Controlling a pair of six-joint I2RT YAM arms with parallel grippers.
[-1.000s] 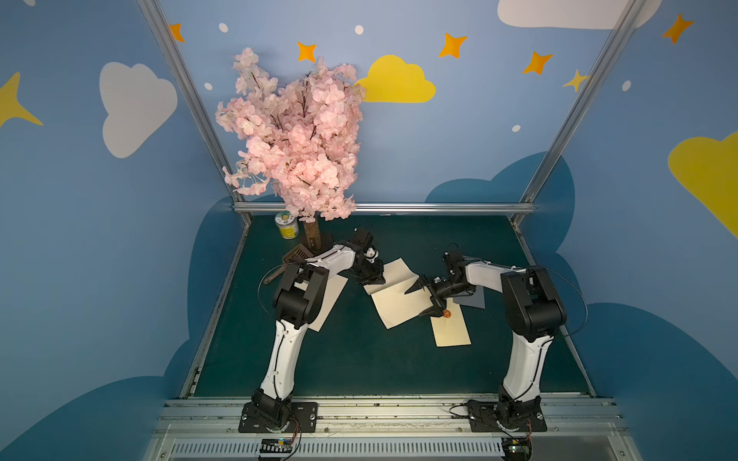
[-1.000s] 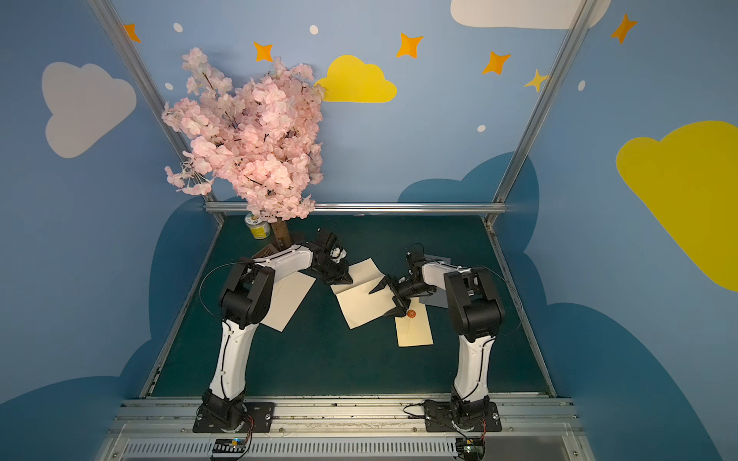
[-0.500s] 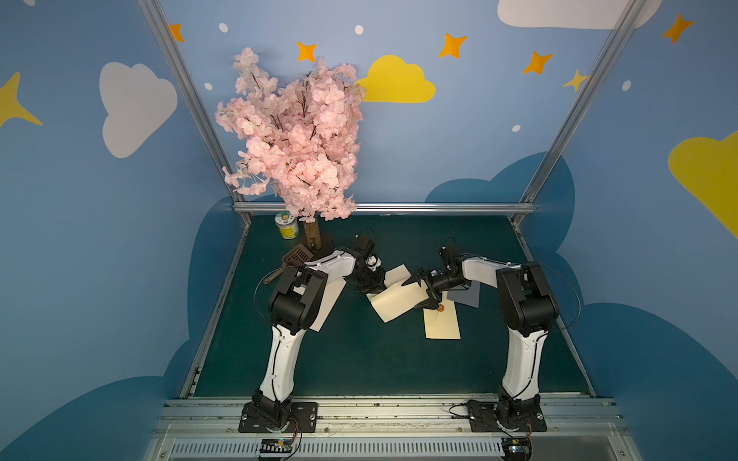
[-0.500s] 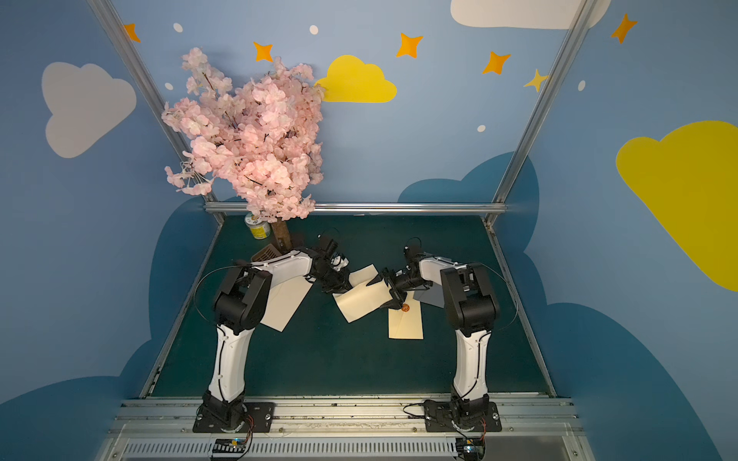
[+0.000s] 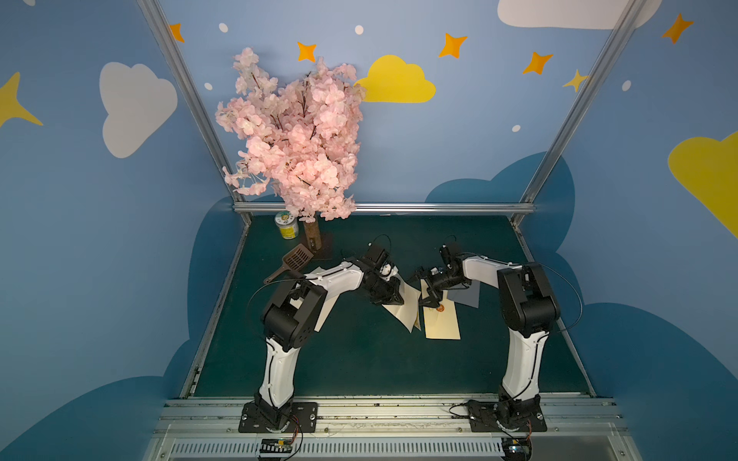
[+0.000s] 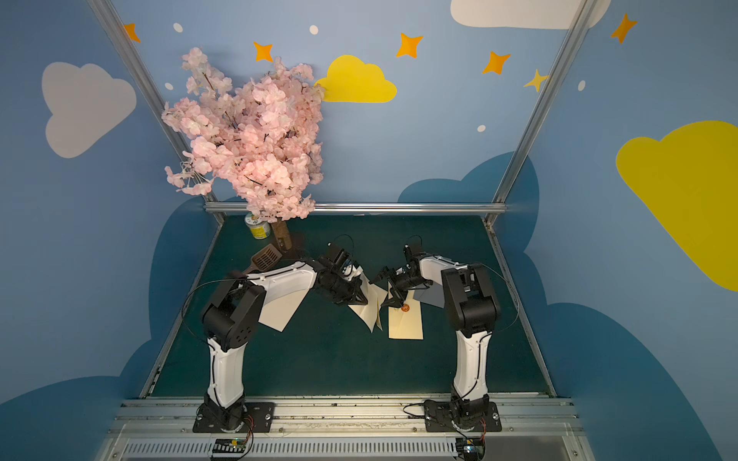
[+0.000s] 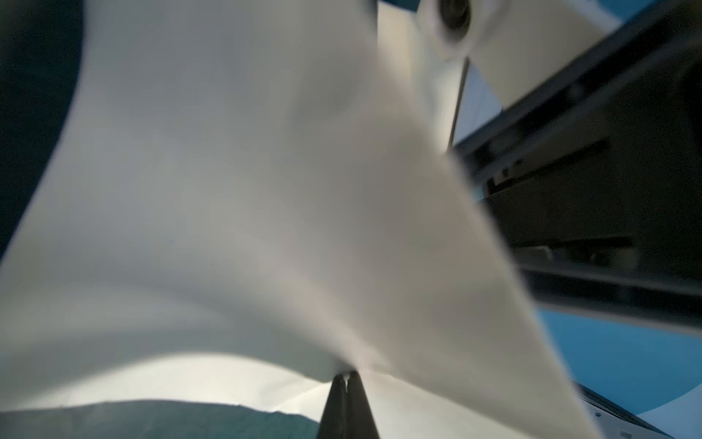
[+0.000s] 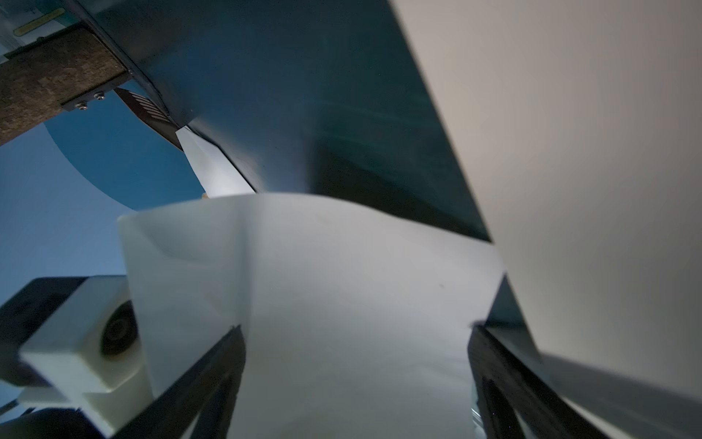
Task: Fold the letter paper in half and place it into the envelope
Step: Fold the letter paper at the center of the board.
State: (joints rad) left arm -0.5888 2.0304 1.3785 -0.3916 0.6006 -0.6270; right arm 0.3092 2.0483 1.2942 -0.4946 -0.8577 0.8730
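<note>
Curved cream letter paper (image 5: 402,312) in left pincer (image 7: 346,379), flat rectangular envelope (image 5: 442,326)

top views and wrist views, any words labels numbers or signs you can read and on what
Nothing is readable.
tin: yellow label, print too small.
orange seal on the envelope: mark too small.
yellow strip in the right wrist view: blurred.

No legible text or labels anywhere.

Two arms (image 6: 279,279) (image 6: 471,303); one each of letter paper (image 6: 365,313), envelope (image 6: 405,325), cream sheet (image 6: 279,313), grey sheet (image 6: 429,297), tree (image 6: 247,147), can (image 6: 257,228), scoop (image 6: 265,257).
</note>
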